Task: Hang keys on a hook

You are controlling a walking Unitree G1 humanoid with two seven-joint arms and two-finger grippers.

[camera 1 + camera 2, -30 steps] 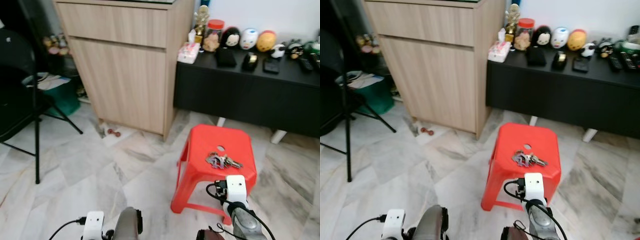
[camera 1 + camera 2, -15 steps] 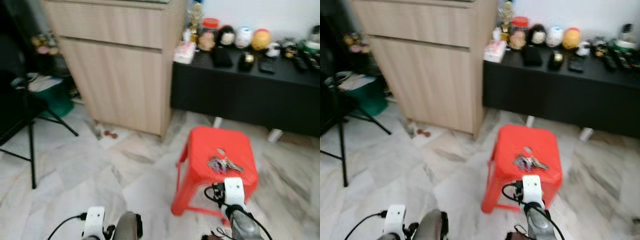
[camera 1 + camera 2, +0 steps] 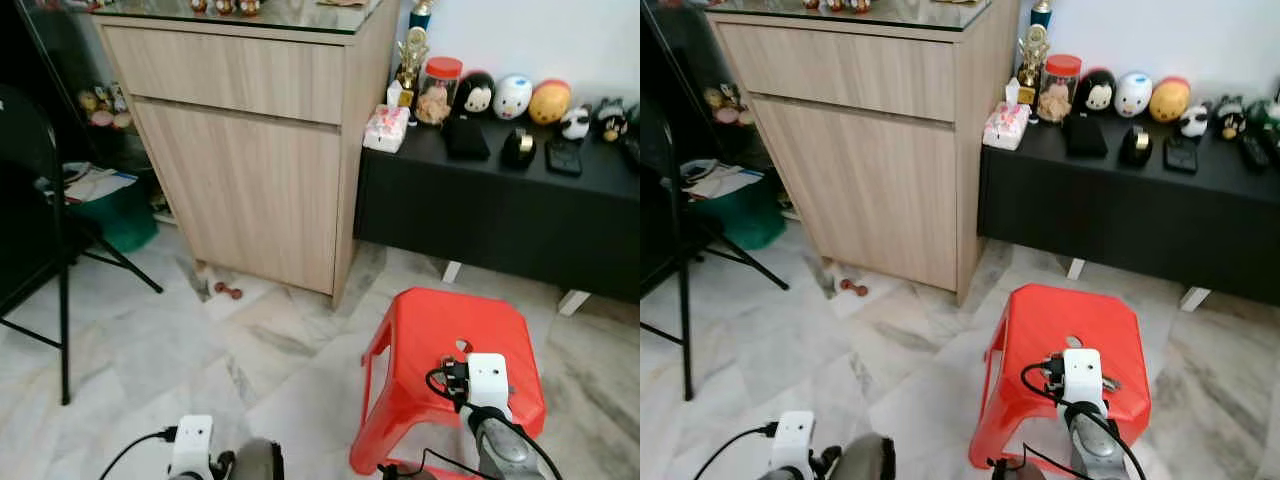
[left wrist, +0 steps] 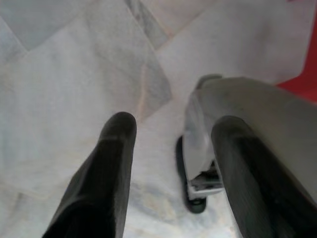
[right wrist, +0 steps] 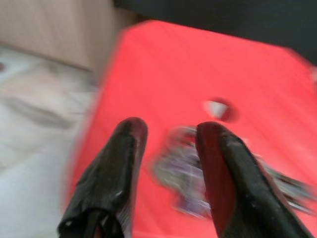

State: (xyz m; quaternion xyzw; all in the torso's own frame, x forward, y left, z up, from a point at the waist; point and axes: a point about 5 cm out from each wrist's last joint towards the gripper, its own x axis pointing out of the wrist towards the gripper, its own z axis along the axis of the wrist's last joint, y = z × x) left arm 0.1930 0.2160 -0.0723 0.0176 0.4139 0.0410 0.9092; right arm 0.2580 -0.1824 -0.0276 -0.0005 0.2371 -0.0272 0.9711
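Note:
A bunch of silver keys (image 5: 190,173) lies on top of a red plastic stool (image 3: 420,330), blurred in the right wrist view. My right gripper (image 5: 168,136) is open just above the stool, and the keys lie below the gap between its two black fingers. In the eye views my right arm (image 3: 489,385) reaches over the stool seat and covers the keys. My left gripper (image 4: 173,126) hangs open over the marble floor with nothing in it, next to a grey part of my own body.
A light wooden cabinet (image 3: 250,150) stands ahead on the left. A low black sideboard (image 3: 500,215) with figurines and a jar runs behind the stool. A black folding chair (image 3: 35,240) and a green bin (image 3: 112,213) are at the far left.
The camera view has shifted, bringing the stool closer. My right arm has moved forward over the stool seat and now covers the keys that lay ahead of it before.

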